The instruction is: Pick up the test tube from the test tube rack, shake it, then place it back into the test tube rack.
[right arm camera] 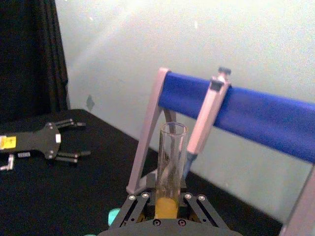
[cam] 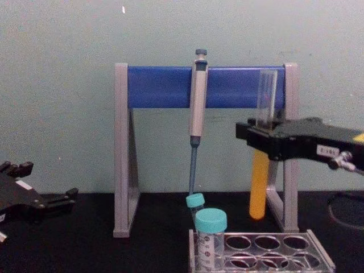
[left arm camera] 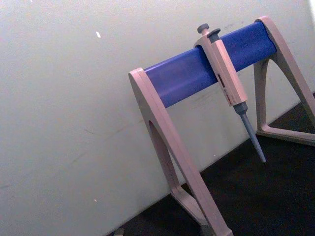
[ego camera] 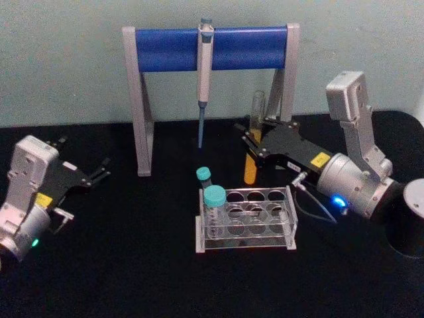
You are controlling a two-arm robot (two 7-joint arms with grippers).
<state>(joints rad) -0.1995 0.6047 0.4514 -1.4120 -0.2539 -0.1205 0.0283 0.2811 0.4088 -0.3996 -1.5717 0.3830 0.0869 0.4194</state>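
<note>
Right gripper [ego camera: 254,142] clamps the test tube [ego camera: 250,169] upright, lifted behind the rack [ego camera: 286,197], while the left gripper [ego camera: 86,159] rests spread open by the table's [ego camera: 132,271] left edge.

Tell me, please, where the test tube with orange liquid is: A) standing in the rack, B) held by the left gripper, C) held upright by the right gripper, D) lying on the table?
C: the right gripper clamps the test tube upright, clear of the test tube rack.
</note>
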